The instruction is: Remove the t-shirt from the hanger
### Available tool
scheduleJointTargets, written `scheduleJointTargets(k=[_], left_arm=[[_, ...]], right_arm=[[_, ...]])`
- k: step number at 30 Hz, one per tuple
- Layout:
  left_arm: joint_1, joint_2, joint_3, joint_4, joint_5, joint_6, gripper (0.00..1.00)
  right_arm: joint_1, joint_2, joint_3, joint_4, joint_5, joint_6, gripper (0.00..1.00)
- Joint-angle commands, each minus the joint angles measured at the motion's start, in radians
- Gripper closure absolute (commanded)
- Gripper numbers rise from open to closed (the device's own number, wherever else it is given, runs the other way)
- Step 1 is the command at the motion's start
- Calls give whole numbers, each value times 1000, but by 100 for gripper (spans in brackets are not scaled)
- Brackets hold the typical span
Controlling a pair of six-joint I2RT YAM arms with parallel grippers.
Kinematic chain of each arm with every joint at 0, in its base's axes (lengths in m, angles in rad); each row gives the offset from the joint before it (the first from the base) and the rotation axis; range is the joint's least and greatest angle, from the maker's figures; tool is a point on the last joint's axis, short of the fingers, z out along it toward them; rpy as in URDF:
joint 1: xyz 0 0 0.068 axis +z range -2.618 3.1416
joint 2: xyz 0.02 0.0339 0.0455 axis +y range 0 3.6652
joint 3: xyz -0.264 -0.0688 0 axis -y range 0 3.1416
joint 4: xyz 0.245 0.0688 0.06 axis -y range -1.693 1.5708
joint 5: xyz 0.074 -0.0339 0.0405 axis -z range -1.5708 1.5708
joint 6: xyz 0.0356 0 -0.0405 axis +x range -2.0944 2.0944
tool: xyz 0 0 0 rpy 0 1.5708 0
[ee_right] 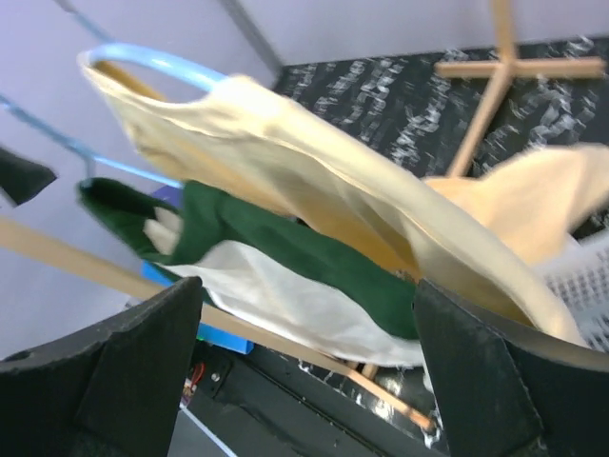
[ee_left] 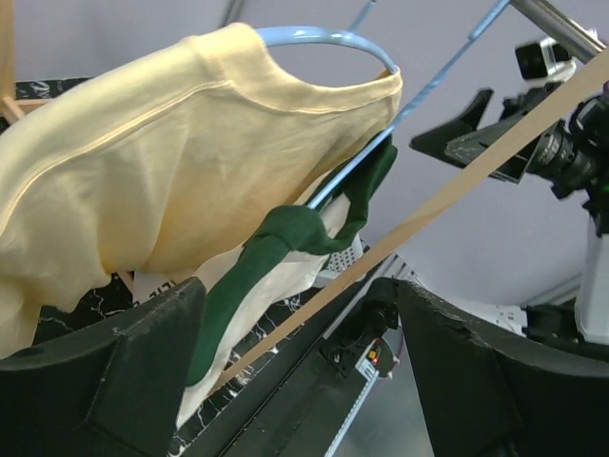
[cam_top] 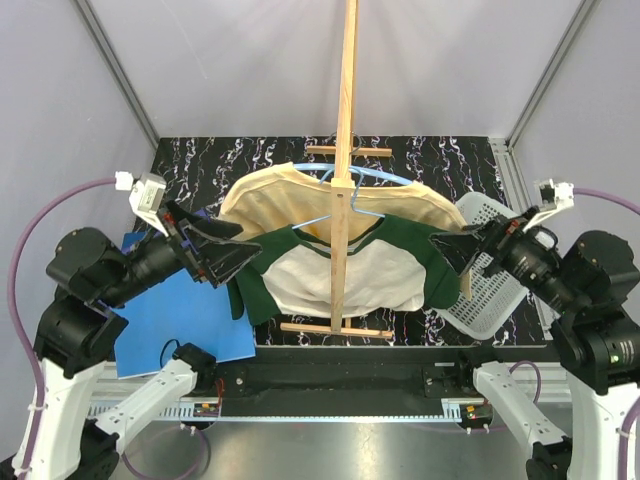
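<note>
A yellow t-shirt (cam_top: 268, 195) on a blue hanger (cam_top: 375, 173) and a green-and-white t-shirt (cam_top: 375, 272) hang from a wooden stand (cam_top: 345, 110). The left gripper (cam_top: 250, 242) and right gripper (cam_top: 440, 252), fingers spread, flank the green sleeves. A blue mat (cam_top: 185, 325) lies on the left and a white basket (cam_top: 495, 295) on the right.

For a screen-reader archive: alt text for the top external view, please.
A green-and-white t-shirt and a yellow t-shirt behind it hang on blue hangers from a wooden stand; the left gripper and right gripper, both open, flank the green sleeves.

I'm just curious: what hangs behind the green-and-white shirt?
A yellow shirt on a blue hanger. The green-and-white shirt covers its lower part, so how far down it hangs is hidden.
</note>
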State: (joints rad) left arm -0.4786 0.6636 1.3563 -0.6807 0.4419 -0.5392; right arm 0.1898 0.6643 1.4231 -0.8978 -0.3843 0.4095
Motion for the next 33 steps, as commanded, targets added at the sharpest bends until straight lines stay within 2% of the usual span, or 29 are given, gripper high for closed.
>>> scheduleJointTargets(k=[1, 3, 4, 7, 13, 18, 22, 25, 30, 33], left_arm=[[2, 111, 76, 96, 181, 22, 20], [3, 154, 102, 130, 237, 4, 26], [2, 189, 110, 142, 265, -11, 27], [1, 246, 132, 181, 294, -36, 27], [2, 268, 83, 300, 351, -83, 27], [2, 280, 61, 316, 360, -96, 27], [3, 281, 53, 316, 363, -107, 27], [3, 284, 50, 326, 366, -122, 27], [3, 292, 47, 349, 359, -156, 28], [3, 300, 46, 366, 363, -177, 29]], right_arm=[[5, 78, 68, 204, -301, -83, 3], [5, 138, 92, 250, -388, -89, 9], [5, 156, 108, 295, -478, -87, 9], [5, 219, 135, 355, -615, -74, 10], [5, 323, 163, 463, -729, -22, 12], [63, 397, 171, 453, -739, -37, 17], [129, 412, 178, 384, -676, -112, 19], [174, 414, 158, 402, -653, -126, 25], [261, 434, 129, 398, -611, -176, 42], [283, 425, 122, 396, -585, -198, 45]])
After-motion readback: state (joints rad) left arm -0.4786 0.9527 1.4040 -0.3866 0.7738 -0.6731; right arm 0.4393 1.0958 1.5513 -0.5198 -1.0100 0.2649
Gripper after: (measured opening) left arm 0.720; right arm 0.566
